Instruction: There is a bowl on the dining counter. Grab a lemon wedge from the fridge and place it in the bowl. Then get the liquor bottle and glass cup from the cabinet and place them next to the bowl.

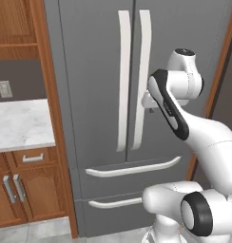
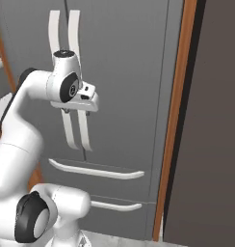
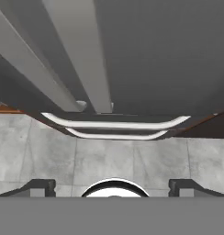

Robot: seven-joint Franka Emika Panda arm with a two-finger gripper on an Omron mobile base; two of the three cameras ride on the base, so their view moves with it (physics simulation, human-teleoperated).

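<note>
In front of my hand, the fridge (image 1: 94, 71) stands shut, doors upright. Its right door's long vertical handle (image 1: 142, 80) runs just beside my gripper (image 3: 112, 186), whose fingers are spread wide, holding nothing. Lemon presumably waits inside.

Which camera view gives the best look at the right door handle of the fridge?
The left base view: the right door handle shows whole, beside the gripper. The right base view has the arm across it, and the hand view shows its lower part, foreshortened.
</note>
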